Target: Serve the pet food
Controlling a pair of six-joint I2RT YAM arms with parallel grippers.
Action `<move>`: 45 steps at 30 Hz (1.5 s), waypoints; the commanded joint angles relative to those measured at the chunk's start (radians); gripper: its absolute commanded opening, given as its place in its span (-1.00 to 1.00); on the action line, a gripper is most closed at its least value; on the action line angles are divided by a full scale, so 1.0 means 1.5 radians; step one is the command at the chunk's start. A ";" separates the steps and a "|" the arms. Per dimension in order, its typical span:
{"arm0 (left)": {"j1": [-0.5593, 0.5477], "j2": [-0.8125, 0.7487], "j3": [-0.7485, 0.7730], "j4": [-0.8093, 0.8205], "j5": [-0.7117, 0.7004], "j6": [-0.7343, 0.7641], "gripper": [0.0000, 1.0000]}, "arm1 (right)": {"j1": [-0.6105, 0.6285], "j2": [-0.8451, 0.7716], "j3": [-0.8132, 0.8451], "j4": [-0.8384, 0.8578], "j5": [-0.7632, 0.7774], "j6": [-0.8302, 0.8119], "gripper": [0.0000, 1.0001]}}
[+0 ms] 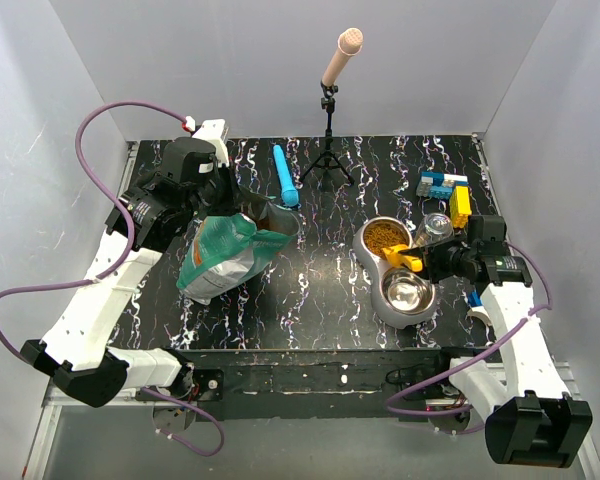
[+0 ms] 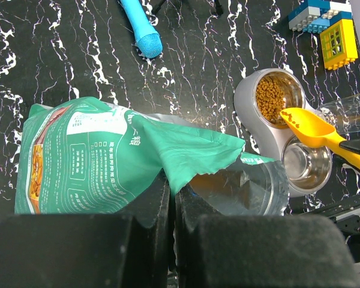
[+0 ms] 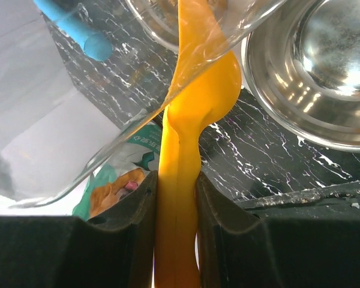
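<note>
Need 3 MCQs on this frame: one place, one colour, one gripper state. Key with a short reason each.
1. Which bowl of the feeder holds the kibble?
A. the far one
B. the near one
C. both

2. What colour is the scoop?
A. blue
B. yellow
C. green

3. What is the left gripper doing?
A. open, holding nothing
B. shut on the bag
C. shut on the scoop

Key:
1 A, the near bowl shows only bare steel.
2 B, it shows yellow between the fingers of the right gripper.
3 B, its fingers are clamped on the green bag's edge.
</note>
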 commanded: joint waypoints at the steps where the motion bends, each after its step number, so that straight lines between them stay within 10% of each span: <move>1: 0.000 -0.046 0.035 0.099 0.003 -0.005 -1.00 | 0.006 0.004 0.058 -0.030 0.010 -0.009 -0.97; 45: 0.000 -0.075 0.019 0.104 0.078 -0.013 -1.00 | 0.048 -0.005 0.043 0.007 0.066 0.004 -0.97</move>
